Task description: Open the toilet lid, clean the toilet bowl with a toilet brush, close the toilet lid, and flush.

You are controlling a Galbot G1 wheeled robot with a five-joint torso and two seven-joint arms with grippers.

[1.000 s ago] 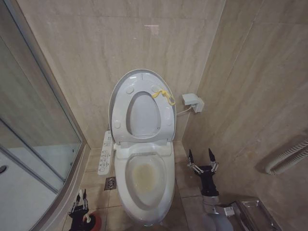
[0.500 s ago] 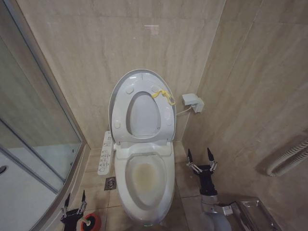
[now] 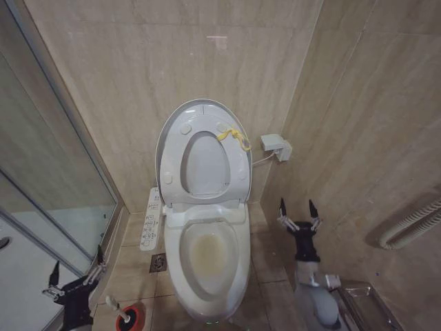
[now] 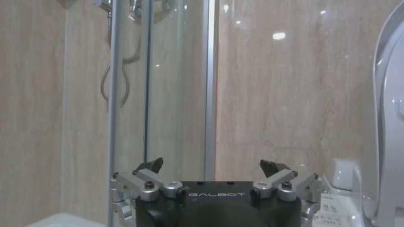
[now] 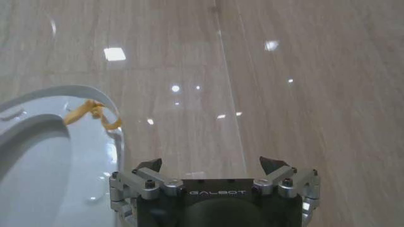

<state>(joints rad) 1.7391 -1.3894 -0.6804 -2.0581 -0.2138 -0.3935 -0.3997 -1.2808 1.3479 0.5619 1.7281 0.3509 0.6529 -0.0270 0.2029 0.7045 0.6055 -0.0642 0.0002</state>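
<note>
The toilet lid (image 3: 204, 148) stands raised against the wall, its yellow strap (image 3: 234, 136) near the top edge. Below it lies the open toilet bowl (image 3: 207, 252), stained yellowish inside, with a button panel (image 3: 150, 221) at its left side. The toilet brush (image 3: 114, 305) stands in its red holder (image 3: 131, 319) on the floor left of the bowl. My left gripper (image 3: 77, 267) is open and empty, just left of the brush and apart from it. Right of the bowl, my right gripper (image 3: 297, 207) points up, open and empty. The right wrist view shows the lid (image 5: 57, 142) and strap (image 5: 94, 111).
A glass shower enclosure (image 3: 55, 193) runs close along the left; its frame (image 4: 113, 94) shows in the left wrist view. A floor drain (image 3: 158, 262) sits beside the bowl. A white wall box (image 3: 275, 146) and a ribbed hose (image 3: 413, 227) are on the right, with a metal rack (image 3: 365, 303) below.
My left gripper has swung left, away from the brush holder, and its fingers have spread wider. My right gripper has risen a little and shifted right.
</note>
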